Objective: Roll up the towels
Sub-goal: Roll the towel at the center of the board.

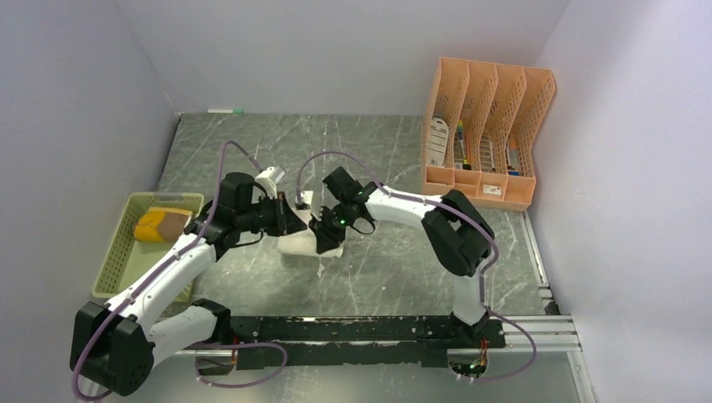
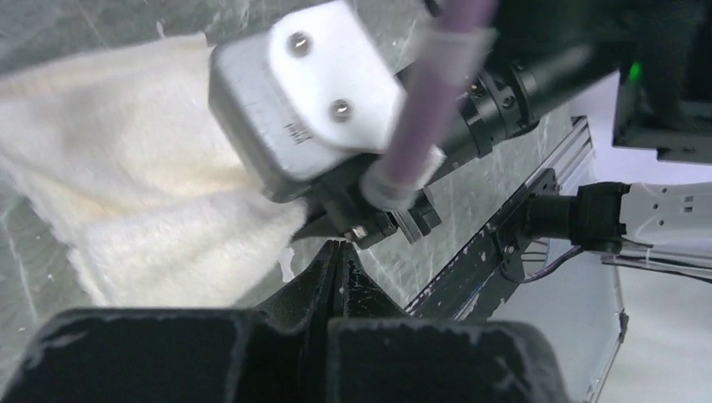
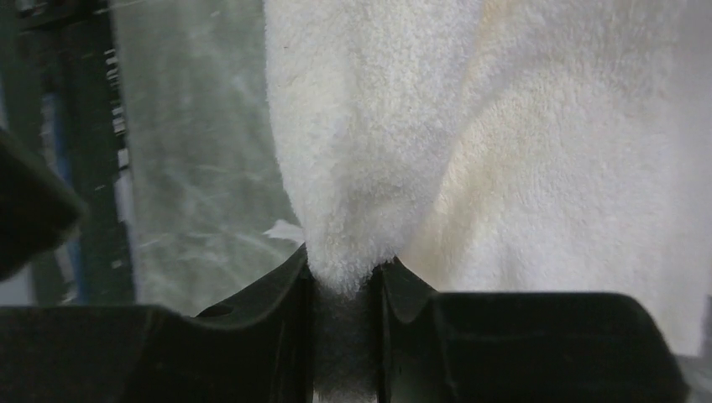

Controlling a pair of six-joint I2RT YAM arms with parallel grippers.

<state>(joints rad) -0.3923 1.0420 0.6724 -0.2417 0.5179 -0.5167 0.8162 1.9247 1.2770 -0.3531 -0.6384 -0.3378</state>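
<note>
The cream-white towel (image 1: 304, 245) is lying bunched on the surface (image 1: 395, 269) between the two arms. It is looking soft, thick-piled and light, likely to be sagging rather than keeping any shape. The right gripper (image 3: 344, 281) is pinching a folded ridge of it, the pile bulging above the tips. The left gripper (image 2: 336, 260) is sitting with its jaws pressed together just beside the towel's edge, no cloth showing between them. A thick fold is probably giving a surer hold than one thin edge. For rolling, taking hold along a hem seems best. The yellow and brown item (image 1: 164, 225) is resting in the green basket (image 1: 113, 260), well apart.
</note>
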